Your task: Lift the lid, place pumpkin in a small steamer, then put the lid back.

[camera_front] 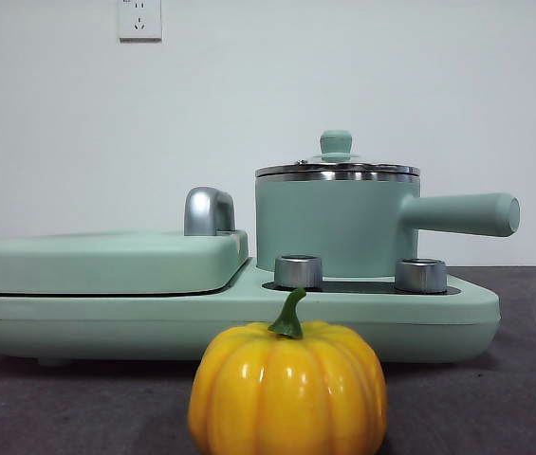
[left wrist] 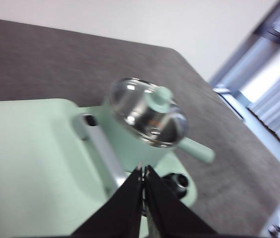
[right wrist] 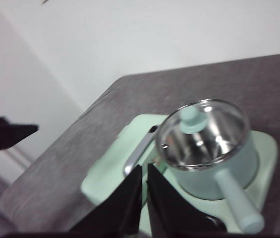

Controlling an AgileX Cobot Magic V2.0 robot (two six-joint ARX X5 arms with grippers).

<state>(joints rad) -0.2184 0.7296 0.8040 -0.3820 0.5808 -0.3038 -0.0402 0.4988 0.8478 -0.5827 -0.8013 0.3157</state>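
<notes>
Left gripper [left wrist: 143, 171]: jaws pressed together, nothing between them. It hangs in the air on the near side of the cooker, short of the base. Right gripper [right wrist: 144, 171]: jaws also closed to a thin slit, empty, high in front of the same appliance, toward the other side. Neither arm shows in the front view, so the space above the table there is open.

Lid [camera_front: 337, 169] sits flat on the small steamer [camera_front: 329, 223], steel rim on steel rim, mint knob upright in the middle. Through the glass both wrist views show only a shiny inside; contents can't be made out. Open air straight above the knob.

The steamer's handle [camera_front: 467, 213] sticks out level to one side, past the edge of the cooker base [camera_front: 419, 313]. Two metal dials [camera_front: 298, 271] stand on the base in front of the pot. Beside the pot, the flat griddle cover [camera_front: 106, 261] is down, its chrome handle [camera_front: 208, 210] rising just next to the pot wall, a narrow gap between.

Pumpkin [camera_front: 287, 389] sits on the dark table [camera_front: 514, 398] in front of the base, apart from it, stem up, curling to one side. Bare table on both sides of it.
</notes>
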